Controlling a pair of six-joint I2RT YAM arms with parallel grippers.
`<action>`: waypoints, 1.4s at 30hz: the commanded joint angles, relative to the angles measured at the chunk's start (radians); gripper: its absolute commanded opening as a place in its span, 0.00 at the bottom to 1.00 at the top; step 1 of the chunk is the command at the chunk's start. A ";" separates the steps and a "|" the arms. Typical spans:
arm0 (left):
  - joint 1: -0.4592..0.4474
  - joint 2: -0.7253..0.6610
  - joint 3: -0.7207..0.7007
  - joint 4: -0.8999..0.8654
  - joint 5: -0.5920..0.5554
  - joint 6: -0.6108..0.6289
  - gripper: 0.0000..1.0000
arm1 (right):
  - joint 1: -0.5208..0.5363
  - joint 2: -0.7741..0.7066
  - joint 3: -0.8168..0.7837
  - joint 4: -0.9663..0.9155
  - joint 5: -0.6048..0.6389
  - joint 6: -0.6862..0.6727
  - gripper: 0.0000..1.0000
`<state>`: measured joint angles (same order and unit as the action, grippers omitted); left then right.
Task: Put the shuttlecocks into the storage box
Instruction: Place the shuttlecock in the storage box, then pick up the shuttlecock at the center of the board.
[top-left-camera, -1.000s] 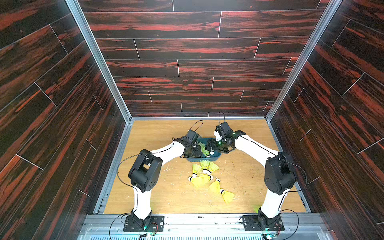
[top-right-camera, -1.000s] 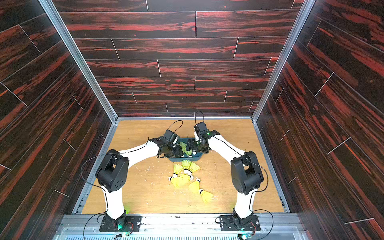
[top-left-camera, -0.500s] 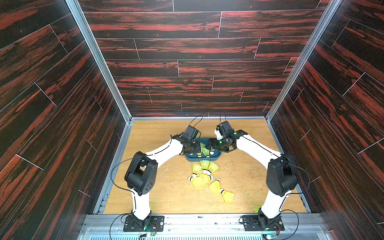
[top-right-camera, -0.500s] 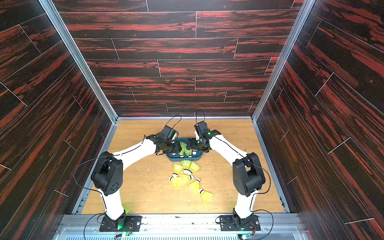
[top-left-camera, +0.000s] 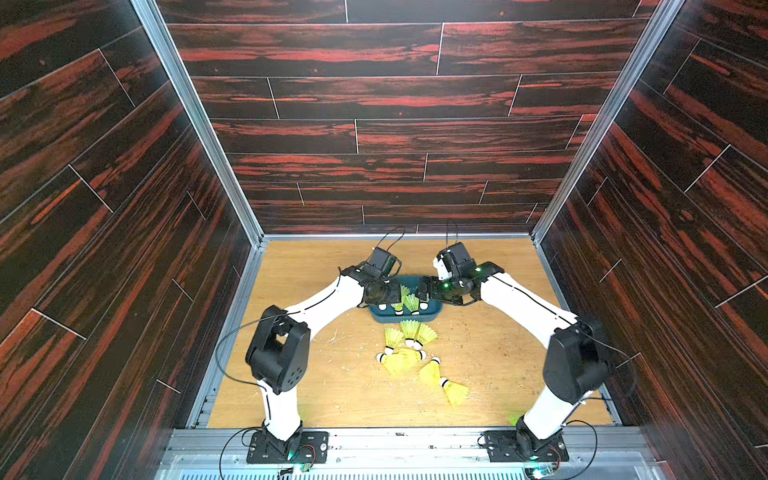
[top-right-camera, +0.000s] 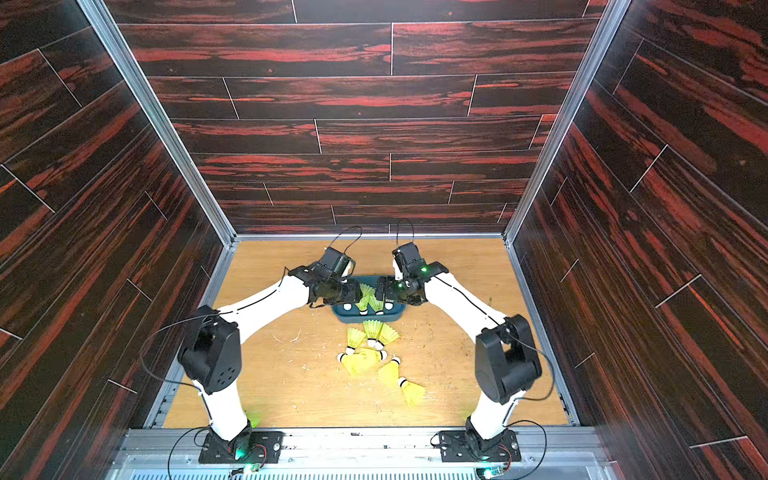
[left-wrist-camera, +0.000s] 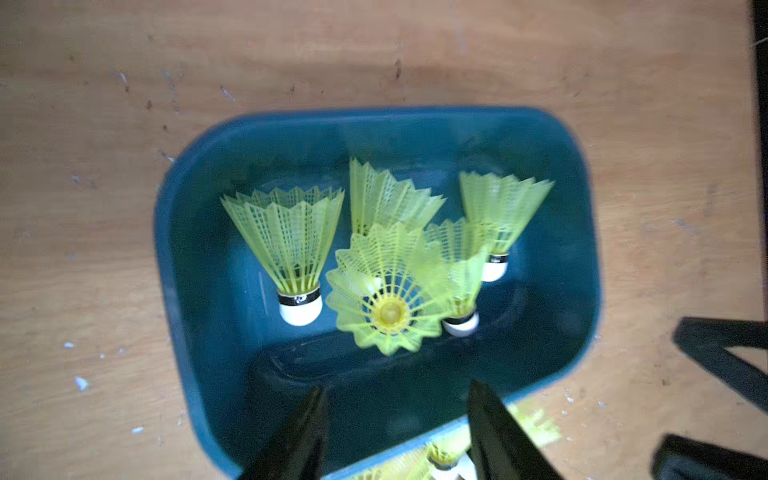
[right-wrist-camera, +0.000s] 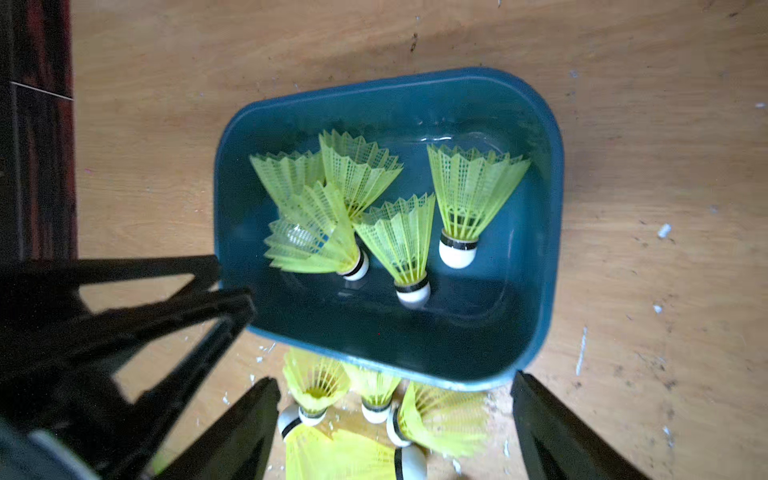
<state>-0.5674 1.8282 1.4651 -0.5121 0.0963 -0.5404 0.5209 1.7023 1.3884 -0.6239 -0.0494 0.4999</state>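
Both top views: the arms reach forward, wrists bent down over the storage box. The left gripper is half-spread and the right gripper wide, both empty. Five shuttlecocks lie in the box beneath them; loose shuttlecocks lie just in front.

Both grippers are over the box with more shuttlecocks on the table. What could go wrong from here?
1. The left gripper and right gripper, both open and empty, hang close together over the teal plastic storage box; they could clash.
2. The loose neon yellow shuttlecocks lie bunched and overlapping by the box's near wall; a grab may catch two or shove the box.
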 joint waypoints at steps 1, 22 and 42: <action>0.005 -0.110 -0.035 -0.006 0.011 0.032 0.63 | 0.014 -0.052 -0.034 -0.034 0.023 -0.001 0.91; -0.030 -0.401 -0.363 0.024 0.204 0.225 0.66 | 0.269 -0.392 -0.342 -0.219 0.183 0.156 0.79; -0.199 -0.578 -0.517 -0.029 0.281 0.314 0.67 | 0.570 -0.495 -0.565 -0.142 -0.016 0.798 0.79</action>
<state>-0.7593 1.2942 0.9695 -0.5167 0.3672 -0.2424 1.0756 1.2064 0.8455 -0.7898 -0.0425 1.1549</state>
